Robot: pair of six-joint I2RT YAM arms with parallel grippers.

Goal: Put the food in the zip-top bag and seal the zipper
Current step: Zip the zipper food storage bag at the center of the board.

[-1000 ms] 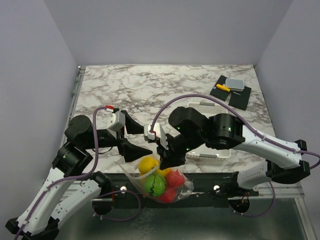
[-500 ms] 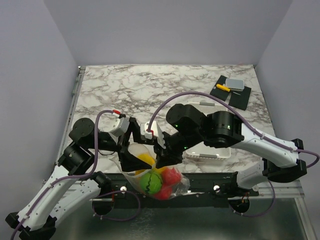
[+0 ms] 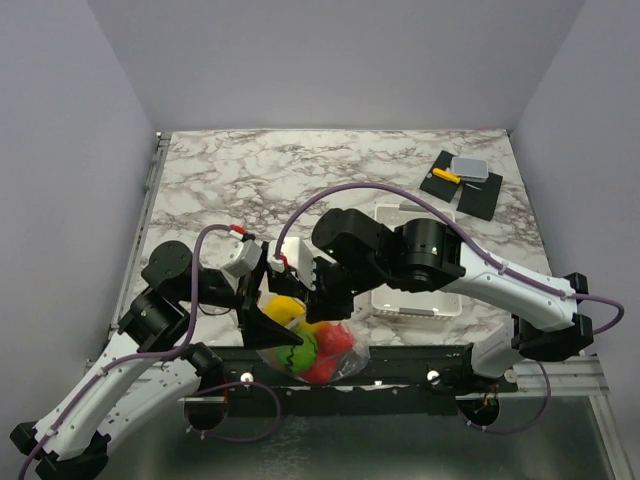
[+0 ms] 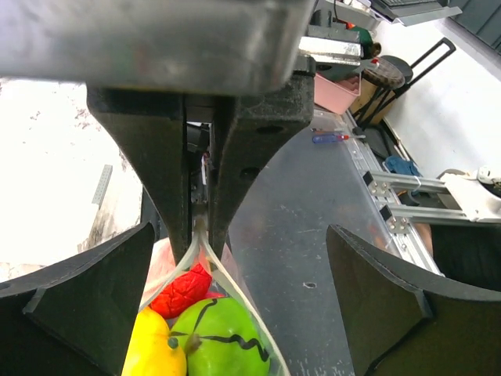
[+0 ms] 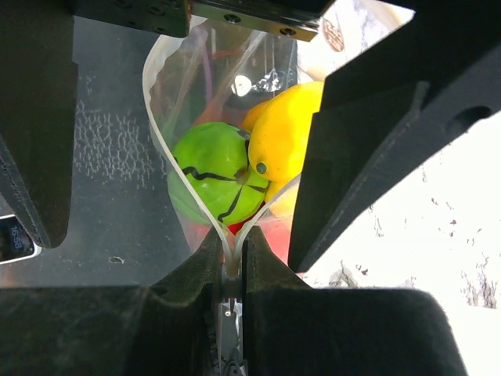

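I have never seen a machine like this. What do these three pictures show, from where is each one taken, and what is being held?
This is a robot with two arms fixed at the near edge of a marble table. The wide picture looks down from above and behind the arms. The other two come from small cameras on the wrists, so each shows its own hand close up. The right hand is shut on one end of the zipper of a clear zip-top bag, whose mouth is open. Inside lie a yellow toy fruit, a green toy fruit and red toy pieces. The left hand is open, one finger on each side of the bag. A white basket and black mats also lie on the table.
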